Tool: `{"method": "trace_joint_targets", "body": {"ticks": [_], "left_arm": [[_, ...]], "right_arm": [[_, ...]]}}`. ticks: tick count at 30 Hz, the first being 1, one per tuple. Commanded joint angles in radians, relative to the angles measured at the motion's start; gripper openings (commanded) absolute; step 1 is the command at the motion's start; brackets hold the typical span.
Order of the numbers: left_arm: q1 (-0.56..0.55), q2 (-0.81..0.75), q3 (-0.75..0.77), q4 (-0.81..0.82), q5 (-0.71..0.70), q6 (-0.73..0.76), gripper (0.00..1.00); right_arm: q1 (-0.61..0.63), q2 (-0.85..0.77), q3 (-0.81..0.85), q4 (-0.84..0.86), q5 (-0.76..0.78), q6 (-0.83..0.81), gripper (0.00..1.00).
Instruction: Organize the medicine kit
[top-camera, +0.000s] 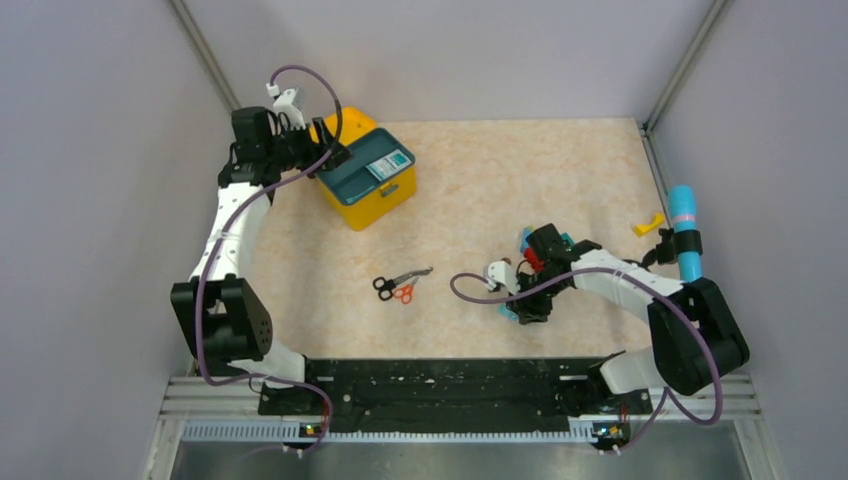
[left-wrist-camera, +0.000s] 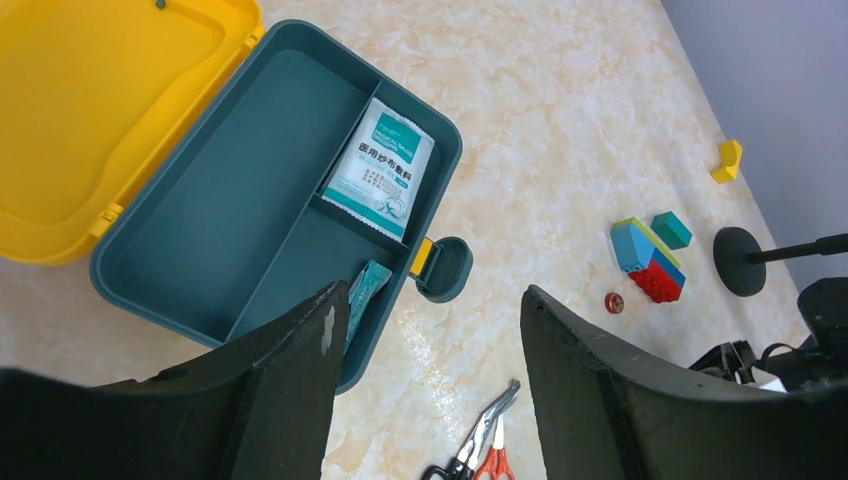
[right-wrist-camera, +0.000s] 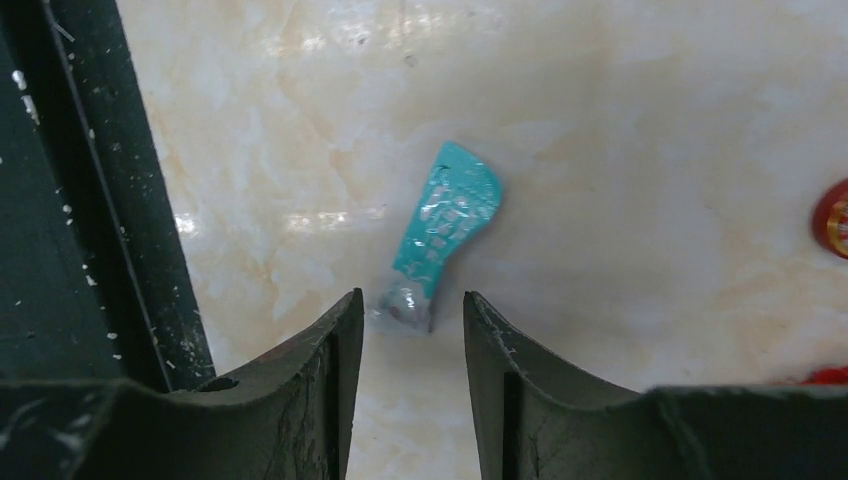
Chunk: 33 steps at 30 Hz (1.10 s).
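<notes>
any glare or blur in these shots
Right wrist: bright glare patches on the table beside the teal packet, which is slightly blurred. Left wrist: evenly lit, print on the white sachet legible. Top external: soft even light, scissors small but clear.

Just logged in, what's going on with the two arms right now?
The medicine kit lies open. The left gripper hovers over its tray, jaws wide and empty; a white gauze packet and a teal packet already sit in compartments. The right gripper is low over the table, jaws apart around the end of a teal strip, not gripping it yet. The scissors lie untouched mid-table.
</notes>
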Motion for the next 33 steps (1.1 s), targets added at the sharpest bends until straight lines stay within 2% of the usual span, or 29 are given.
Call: {"method": "trace_joint_targets", "body": {"ticks": [1,3,6,8,12,16,19,22,27,33], "left_arm": [[0.004,0.001,-0.010,0.048,-0.016,-0.016,0.68],[0.005,0.003,-0.017,0.056,-0.012,-0.018,0.68],[0.005,0.011,-0.031,0.078,0.002,-0.034,0.67],[0.003,0.021,-0.041,0.097,0.023,-0.051,0.67],[-0.031,0.034,-0.058,0.136,0.088,-0.046,0.69],[-0.073,0.024,-0.108,0.248,0.246,0.003,0.70],[-0.118,0.008,-0.143,0.328,0.377,0.027,0.72],[-0.163,0.000,-0.140,0.318,0.446,0.096,0.73],[-0.226,0.023,-0.125,0.290,0.459,0.139,0.73],[-0.236,0.084,-0.083,0.305,0.430,0.074,0.70]], "right_arm": [[0.040,0.007,-0.034,0.037,-0.003,-0.043,0.40],[0.050,0.017,-0.043,0.053,0.008,-0.054,0.33],[0.058,0.032,-0.045,0.062,0.020,-0.072,0.09],[0.062,0.032,-0.018,0.056,0.037,-0.066,0.00],[0.060,0.013,0.115,0.044,0.084,-0.069,0.00],[0.040,0.054,0.343,0.037,-0.003,-0.038,0.00],[0.033,0.154,0.527,0.043,-0.083,0.064,0.00],[0.016,0.251,0.654,0.126,-0.184,0.230,0.00],[0.018,0.354,0.775,0.298,-0.270,0.435,0.00],[0.065,0.420,0.900,0.313,-0.291,0.440,0.00]]}}
